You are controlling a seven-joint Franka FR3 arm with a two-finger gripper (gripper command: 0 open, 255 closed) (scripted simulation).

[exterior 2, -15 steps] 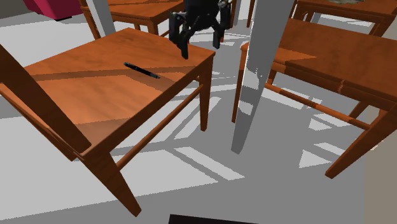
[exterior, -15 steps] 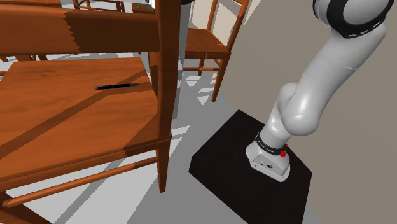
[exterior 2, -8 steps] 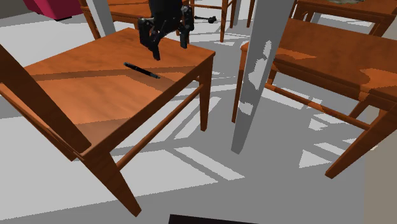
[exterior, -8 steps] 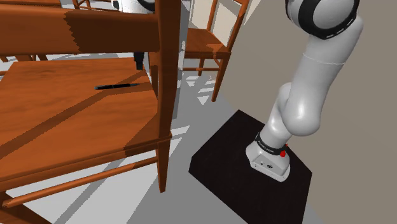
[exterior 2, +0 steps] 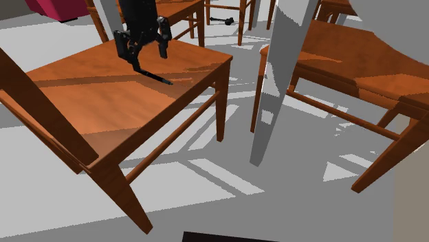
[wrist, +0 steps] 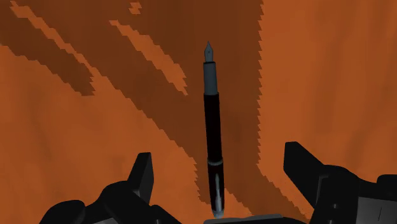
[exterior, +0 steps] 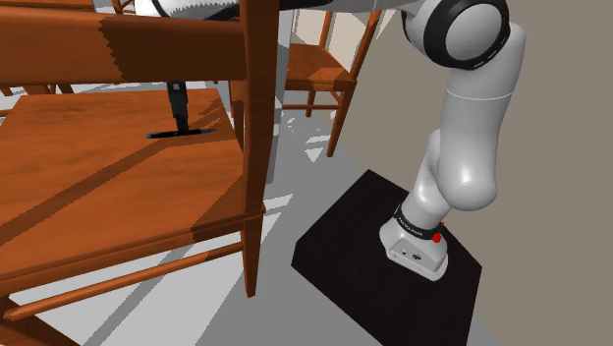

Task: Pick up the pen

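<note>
A black fountain pen [exterior: 183, 132] [exterior 2: 157, 76] lies flat on the seat of a brown wooden chair [exterior: 98, 177] [exterior 2: 103, 100]. My all-black gripper [exterior 2: 146, 55] hangs just above the pen, open, pointing down at the seat. In the wrist view the pen [wrist: 212, 127] runs lengthwise between the two fingers, nib pointing away, and the gripper [wrist: 219, 159] straddles its rear half without touching it. In the shoulder view one finger [exterior: 180, 106] stands just over the pen, the rest of the hand hidden behind the chair's backrest.
The chair's back post [exterior: 258, 118] and backrest rail [exterior: 147, 49] stand between the shoulder camera and the seat. Other wooden chairs [exterior: 316, 65] [exterior 2: 357, 62] surround it. A grey post [exterior 2: 275, 89] rises at the seat's right. My arm's base sits on the black stand [exterior: 354, 246].
The gripper has moved across the seat toward the second exterior view's left and come down over the pen. It has stayed open; the pen has not moved.
</note>
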